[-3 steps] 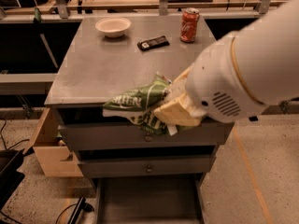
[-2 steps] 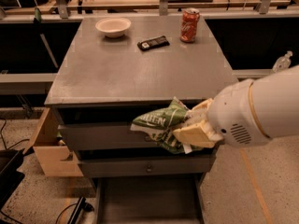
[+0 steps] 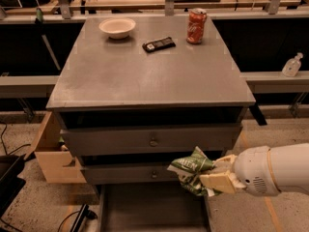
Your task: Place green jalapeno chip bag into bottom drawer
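The green jalapeno chip bag [image 3: 191,172] is crumpled in my gripper [image 3: 212,175], which is shut on it. The gripper comes in from the right on a white arm and holds the bag in front of the middle drawer, just above the right side of the bottom drawer [image 3: 152,209]. The bottom drawer is pulled out, a wide shallow tray with a dark interior. The bag hangs in the air and touches nothing else that I can see.
The grey cabinet top [image 3: 149,76] carries a white bowl [image 3: 117,27], a small black bar [image 3: 159,44] and a red soda can [image 3: 196,26]. Two upper drawers with round knobs [image 3: 153,141] are closed. A cardboard box [image 3: 50,153] stands to the cabinet's left.
My gripper has moved down and to the right with the bag, from the level of the cabinet's top edge to just above the open bottom drawer.
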`<state>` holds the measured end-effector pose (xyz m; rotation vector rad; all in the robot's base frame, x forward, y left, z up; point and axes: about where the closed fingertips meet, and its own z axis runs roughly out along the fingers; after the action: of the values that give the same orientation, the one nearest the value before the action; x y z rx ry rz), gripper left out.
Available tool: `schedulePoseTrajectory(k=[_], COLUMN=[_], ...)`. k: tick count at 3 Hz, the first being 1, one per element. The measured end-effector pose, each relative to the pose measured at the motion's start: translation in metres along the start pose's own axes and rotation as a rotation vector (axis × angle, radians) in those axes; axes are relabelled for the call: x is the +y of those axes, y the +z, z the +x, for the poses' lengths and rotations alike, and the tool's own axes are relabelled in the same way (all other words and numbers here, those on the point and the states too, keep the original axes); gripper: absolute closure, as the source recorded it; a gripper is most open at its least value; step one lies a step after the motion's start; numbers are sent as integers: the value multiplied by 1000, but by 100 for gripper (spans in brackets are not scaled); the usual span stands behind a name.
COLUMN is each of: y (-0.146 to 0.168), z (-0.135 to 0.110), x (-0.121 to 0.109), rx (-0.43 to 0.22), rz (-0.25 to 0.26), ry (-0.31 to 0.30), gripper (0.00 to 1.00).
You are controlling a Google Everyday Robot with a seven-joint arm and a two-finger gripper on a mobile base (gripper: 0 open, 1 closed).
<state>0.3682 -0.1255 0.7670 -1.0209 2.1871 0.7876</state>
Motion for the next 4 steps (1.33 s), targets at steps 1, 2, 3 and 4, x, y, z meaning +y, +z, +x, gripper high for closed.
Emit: schedulePoseTrajectory(k=[1,2,3,4], y=[24,52,52,78], z=[48,83,83,85], x=[-18,-38,-38,-32], rx=[-4,55,55,75], rz=[-64,-83,-83,-74], ry=[15,28,27,27], gripper=[100,100,100,100])
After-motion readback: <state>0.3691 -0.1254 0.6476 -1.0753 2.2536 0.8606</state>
